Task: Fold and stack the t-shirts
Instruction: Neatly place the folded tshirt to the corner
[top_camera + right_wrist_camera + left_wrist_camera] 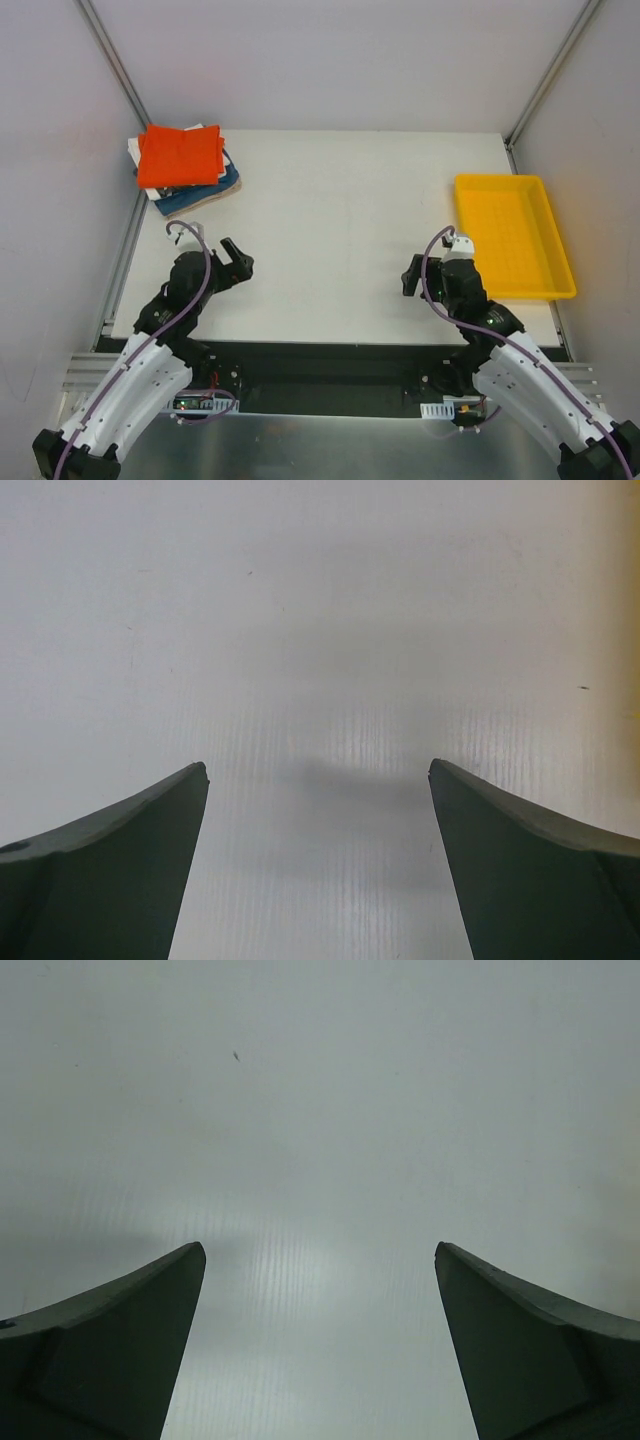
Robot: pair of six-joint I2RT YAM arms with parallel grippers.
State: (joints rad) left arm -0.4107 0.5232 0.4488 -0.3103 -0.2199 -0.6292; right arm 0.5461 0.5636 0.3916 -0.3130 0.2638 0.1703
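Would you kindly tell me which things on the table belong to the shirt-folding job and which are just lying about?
Belongs to the job:
- orange-red tee, folded, on top
- white tee and blue tee, beneath it

Just lying about:
- yellow tray, on the right, apart from the tees, nothing in it

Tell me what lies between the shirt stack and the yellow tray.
Nothing: in the top view, only bare white table runs from the shirt stack across to the tray.
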